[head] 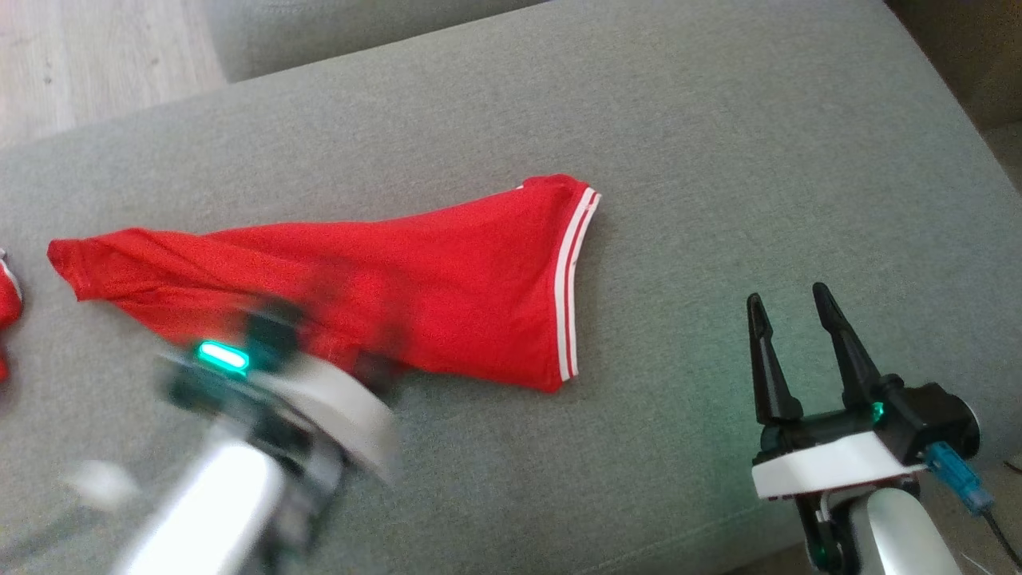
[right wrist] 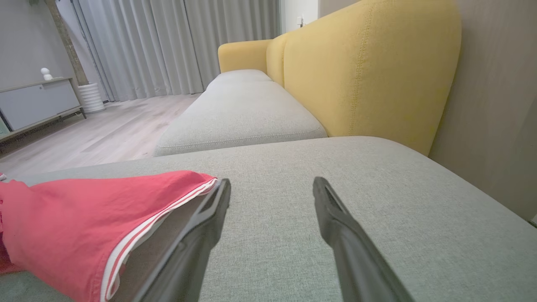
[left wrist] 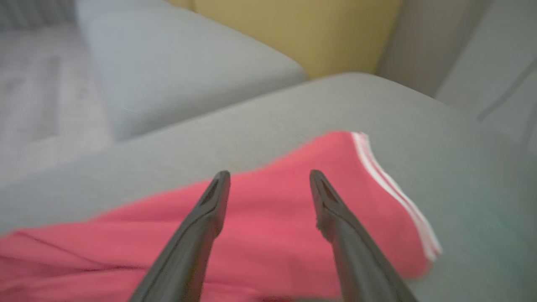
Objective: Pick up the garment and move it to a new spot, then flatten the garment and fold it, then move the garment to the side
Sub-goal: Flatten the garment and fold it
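Garment (head: 415, 295): a red piece of clothing lying on the grey sofa seat (head: 718, 160). In the head view it stretches from the 9 o'clock side to just past the middle. The yellow backrest (right wrist: 369, 63) rises far behind it in the right wrist view.

The seat is soft and woven. I judge that fingers pressed down for a pinch could catch the upholstery along with the cloth, or skid and push the garment into a heap. The garment lies in overlapping layers, so a grip may take only the top layer. Flattening would then leave it twisted rather than spread. More red cloth (head: 6, 295) at the 9 o'clock edge could be mistaken for part of it.

The fabric looks thin and limp. It narrows to a creased tail at 9 o'clock and widens towards 3 o'clock, with long wrinkles running lengthwise. It is not yet flat.

The left tool (left wrist: 268, 176) is blurred at 7 o'clock in the head view, over the garment's near edge. Its own camera shows the fingers spread wide, released, with nothing between them. An arm passing this close could snag the cloth. The right tool (head: 789, 295) sits at 4 o'clock, fingers apart and empty, clear of the garment.

A white double-striped hem (head: 571, 287) finishes the wide end.
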Robot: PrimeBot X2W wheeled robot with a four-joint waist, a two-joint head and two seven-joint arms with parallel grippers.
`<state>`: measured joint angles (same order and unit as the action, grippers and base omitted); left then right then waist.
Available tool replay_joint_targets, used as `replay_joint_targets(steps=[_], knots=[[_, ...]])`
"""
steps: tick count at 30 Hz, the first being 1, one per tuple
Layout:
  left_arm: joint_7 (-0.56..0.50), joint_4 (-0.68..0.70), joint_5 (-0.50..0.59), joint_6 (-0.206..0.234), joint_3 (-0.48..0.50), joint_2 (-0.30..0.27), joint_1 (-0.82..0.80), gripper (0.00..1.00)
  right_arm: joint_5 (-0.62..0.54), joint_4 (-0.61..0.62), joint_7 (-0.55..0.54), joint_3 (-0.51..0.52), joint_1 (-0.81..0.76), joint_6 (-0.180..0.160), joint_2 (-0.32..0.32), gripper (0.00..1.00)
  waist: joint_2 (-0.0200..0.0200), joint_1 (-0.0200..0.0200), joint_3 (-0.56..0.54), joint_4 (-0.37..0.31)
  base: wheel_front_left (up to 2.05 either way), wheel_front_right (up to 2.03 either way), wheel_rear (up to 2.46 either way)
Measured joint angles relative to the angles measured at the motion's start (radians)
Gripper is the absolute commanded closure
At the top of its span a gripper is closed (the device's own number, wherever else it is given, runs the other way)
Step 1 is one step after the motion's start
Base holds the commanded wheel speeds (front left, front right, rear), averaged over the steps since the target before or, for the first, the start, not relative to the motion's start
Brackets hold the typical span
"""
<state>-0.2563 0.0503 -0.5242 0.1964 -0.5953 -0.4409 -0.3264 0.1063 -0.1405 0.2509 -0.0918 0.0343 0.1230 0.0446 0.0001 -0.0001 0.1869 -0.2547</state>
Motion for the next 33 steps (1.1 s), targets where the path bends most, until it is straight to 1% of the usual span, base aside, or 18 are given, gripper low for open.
replay_joint_targets(steps=[2, 4, 8, 13, 17, 23, 24, 25, 26, 27, 28, 33], knots=[[-0.018, 0.012, 0.03, -0.014, -0.093, 0.049, 0.031, 0.0, -0.002, 0.002, 0.0, 0.0, 0.0, 0.0, 0.0, 0.0, 0.0, 0.0001, 0.007, 0.005, 0.0, 0.0, 0.0], [-0.026, -0.013, 0.053, -0.024, -0.167, 0.092, 0.043, 0.0, -0.002, 0.003, 0.0, -0.002, 0.002, 0.0, 0.0, 0.0, 0.0, 0.0001, 0.015, 0.007, 0.0, 0.0, 0.0], [-0.024, -0.122, 0.098, -0.049, -0.255, 0.173, 0.027, 0.0, -0.002, 0.005, 0.0, -0.01, 0.007, 0.0, 0.0, 0.0, 0.0, 0.0001, 0.033, 0.003, 0.0, 0.0, 0.0], [0.014, -0.282, 0.143, -0.073, -0.3, 0.233, -0.043, 0.0, -0.002, 0.012, 0.0, -0.026, 0.03, 0.0, 0.0, 0.0, 0.0, 0.0002, 0.05, -0.019, 0.0, 0.0, 0.0], [0.055, -0.379, 0.176, -0.074, -0.311, 0.257, -0.1, 0.0, -0.001, 0.012, 0.0, -0.03, 0.033, 0.0, 0.0, 0.0, 0.0, 0.0002, 0.06, -0.04, 0.0, 0.0, 0.0], [0.06, -0.481, 0.177, -0.089, -0.325, 0.285, -0.125, 0.0, 0.003, 0.01, 0.0, -0.03, 0.033, 0.0, 0.0, 0.0, 0.0, 0.0001, 0.067, -0.059, 0.0, 0.0, 0.0], [0.066, -0.495, 0.177, -0.091, -0.326, 0.288, -0.131, 0.15, 0.007, 0.01, 0.0, -0.03, 0.033, 0.0, 0.0, 0.0, 0.0, 0.0001, 0.067, -0.061, 0.0, 0.0, 0.0], [0.066, -0.507, 0.179, -0.092, -0.329, 0.291, -0.139, 0.58, 0.008, 0.009, 0.0, -0.03, 0.033, 0.0, 0.0, 0.0, 0.0, 0.0001, 0.067, -0.062, 0.0, 0.0, 0.0], [0.073, -0.52, 0.182, -0.093, -0.331, 0.292, -0.149, 0.69, 0.008, 0.009, 0.0, -0.029, 0.033, 0.0, 0.0, 0.0, 0.0, 0.0001, 0.067, -0.062, 0.0, 0.0, 0.0], [0.078, -0.534, 0.182, -0.093, -0.333, 0.294, -0.158, 0.95, 0.008, 0.009, 0.0, -0.029, 0.033, 0.0, 0.0, 0.0, 0.0, 0.0001, 0.067, -0.062, 0.0, 0.0, 0.0], [0.083, -0.545, 0.182, -0.096, -0.334, 0.294, -0.166, 1.0, 0.008, 0.009, 0.0, -0.029, 0.033, 0.0, 0.0, 0.0, 0.0, 0.0002, 0.067, -0.061, 0.0, 0.0, 0.0], [0.096, -0.575, 0.176, -0.114, -0.335, 0.306, -0.181, 1.0, 0.01, 0.009, 0.0, -0.027, 0.034, 0.0, 0.0, 0.0, 0.0, 0.0002, 0.062, -0.055, 0.0, 0.0, 0.0]])
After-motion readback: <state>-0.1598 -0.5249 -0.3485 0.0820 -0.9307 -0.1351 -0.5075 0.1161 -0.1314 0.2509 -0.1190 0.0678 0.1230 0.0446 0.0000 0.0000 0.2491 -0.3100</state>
